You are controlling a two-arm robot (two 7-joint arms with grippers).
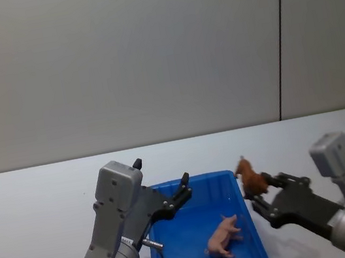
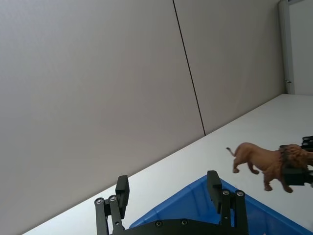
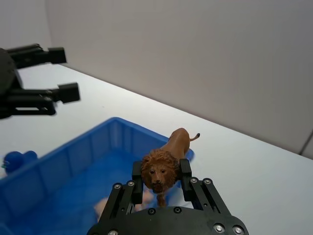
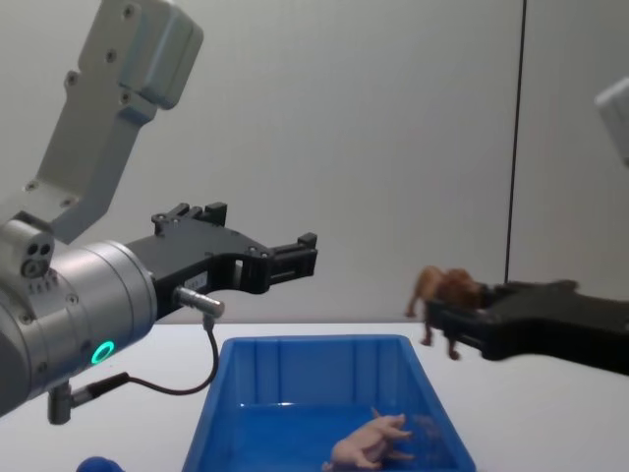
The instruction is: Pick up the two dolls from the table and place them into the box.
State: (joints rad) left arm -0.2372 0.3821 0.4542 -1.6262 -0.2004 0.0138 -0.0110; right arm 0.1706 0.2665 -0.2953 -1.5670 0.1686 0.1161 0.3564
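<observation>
Brown doll [image 3: 171, 149] pinched in right hand [image 3: 161, 171], near box [image 3: 78, 152] corner — left hand [image 2: 167, 187] spread.

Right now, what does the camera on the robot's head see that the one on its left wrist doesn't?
Of the two, the head view alone takes in the pink pig inside the blue bin. The left wrist view alone adds what looks like a door frame by the wall. Both share the brown lion clamped in the right gripper, the bin, the white table and the left gripper, jaws open.
</observation>
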